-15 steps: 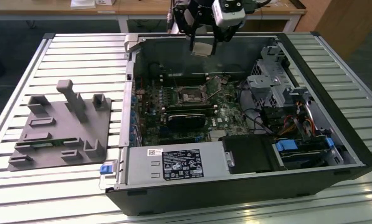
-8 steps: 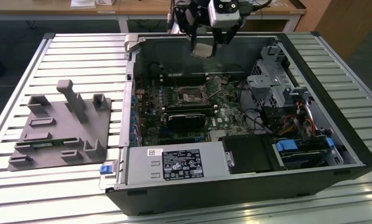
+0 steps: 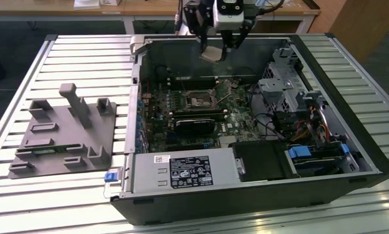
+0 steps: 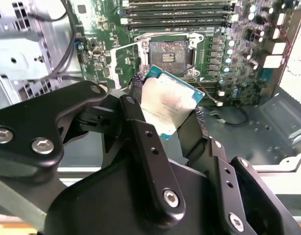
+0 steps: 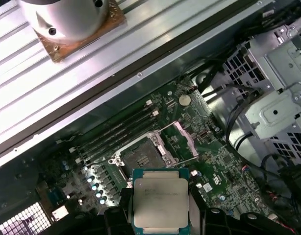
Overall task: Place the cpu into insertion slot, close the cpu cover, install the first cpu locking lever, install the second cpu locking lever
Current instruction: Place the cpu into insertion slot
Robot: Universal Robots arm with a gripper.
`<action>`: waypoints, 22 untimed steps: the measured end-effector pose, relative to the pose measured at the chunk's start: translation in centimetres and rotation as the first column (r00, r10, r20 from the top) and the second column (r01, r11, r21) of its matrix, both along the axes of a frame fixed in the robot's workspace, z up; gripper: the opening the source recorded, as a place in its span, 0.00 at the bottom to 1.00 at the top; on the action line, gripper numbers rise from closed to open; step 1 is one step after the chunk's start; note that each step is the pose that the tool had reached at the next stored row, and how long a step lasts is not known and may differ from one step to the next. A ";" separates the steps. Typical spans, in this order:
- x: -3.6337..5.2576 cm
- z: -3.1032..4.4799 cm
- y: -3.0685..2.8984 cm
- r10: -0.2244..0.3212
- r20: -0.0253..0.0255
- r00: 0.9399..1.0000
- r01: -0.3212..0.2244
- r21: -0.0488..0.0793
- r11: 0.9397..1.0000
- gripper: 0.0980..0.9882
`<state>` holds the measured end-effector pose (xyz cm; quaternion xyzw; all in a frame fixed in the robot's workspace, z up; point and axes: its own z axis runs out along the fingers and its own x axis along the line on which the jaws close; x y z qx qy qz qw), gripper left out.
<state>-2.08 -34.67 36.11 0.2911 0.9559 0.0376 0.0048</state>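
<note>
A slatted metal table (image 3: 64, 53) carries an open black computer case (image 3: 246, 202) lying on its side. A grey moulded fixture (image 3: 57, 136) lies on the table at the exterior view's left of the case. Inside the case, the green motherboard (image 3: 240, 122) covers the floor. A labelled silver power supply (image 3: 181, 173) lies along the near wall, and a metal drive cage (image 3: 282, 87) is at the exterior view's right.

The gripper (image 3: 215, 48) hangs over the far part of the case, well above the board. Its two black fingers (image 4: 140, 132) are clamped on opposite edges of the cpu (image 4: 167, 105), which fills the gap between them with its dull metal top facing the wrist cameras. In the second wrist view the chip sits tilted between the fingers, one corner pointing toward the board.

The insertion slot (image 5: 140, 157) lies below on the motherboard, well apart from the held cpu and open, with its dark centre exposed. The cpu cover (image 5: 182, 142) is swung up and away beside the slot, hinged at one edge of it and not lying over it.
</note>
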 end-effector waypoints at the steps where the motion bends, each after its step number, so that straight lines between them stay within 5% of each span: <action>1: 0.00 -0.03 0.00 -0.016 0.000 1.000 0.016 0.000 1.000 0.49; 3: 0.00 -0.11 0.00 -0.049 0.000 0.999 0.049 0.000 0.999 0.49; 11: 0.00 -0.48 0.00 -0.216 0.000 0.976 0.216 0.000 0.976 0.49; 16: 0.00 -0.67 0.00 -0.293 0.000 0.956 0.293 0.000 0.956 0.49; 22: 0.00 -0.86 0.00 -0.383 0.000 0.924 0.383 0.000 0.924 0.49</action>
